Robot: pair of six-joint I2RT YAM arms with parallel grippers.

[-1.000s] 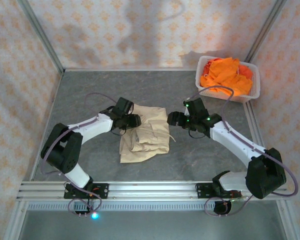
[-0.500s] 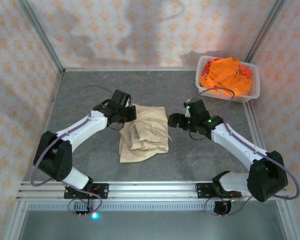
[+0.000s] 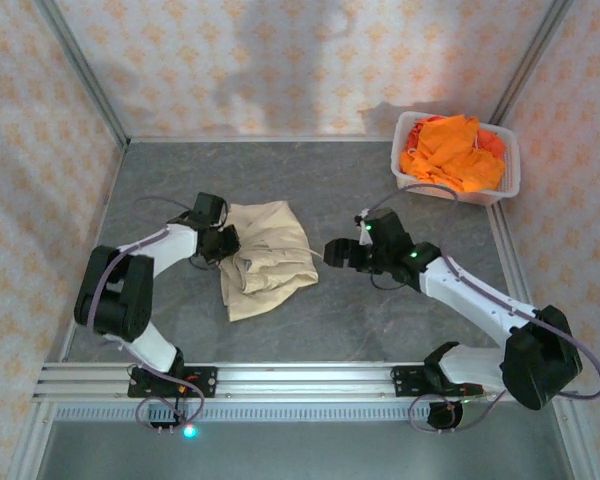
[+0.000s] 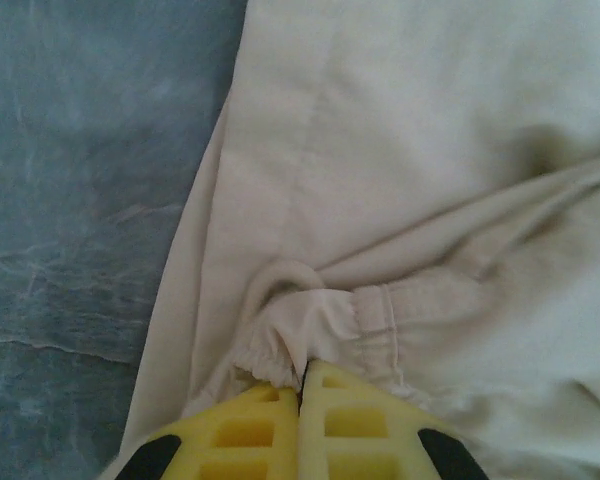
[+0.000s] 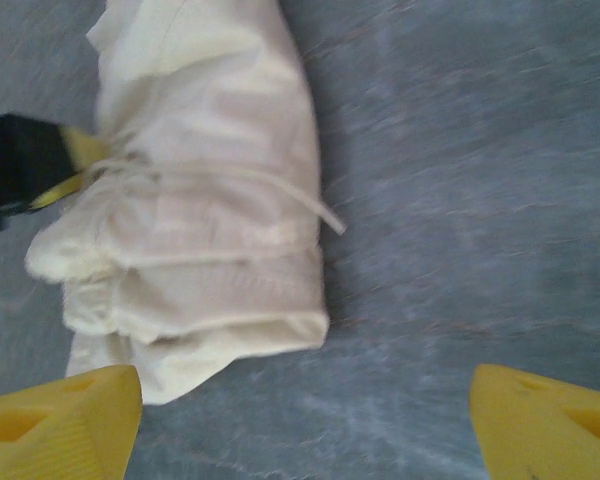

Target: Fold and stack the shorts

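Observation:
The beige shorts lie bunched on the grey table left of centre. My left gripper is at their left edge. In the left wrist view it is shut on the gathered waistband of the beige shorts. My right gripper hovers open just right of the shorts, holding nothing. In the right wrist view it stands wide over bare table, with the folded beige shorts and their white drawstring ahead. Orange shorts are piled in the basket.
A white mesh basket stands at the back right corner against the patterned walls. Grey tabletop stretches between the shorts and the metal rail at the near edge.
My left gripper closed on the waistband and dragged the beige shorts to the left. The right gripper followed leftward, staying open.

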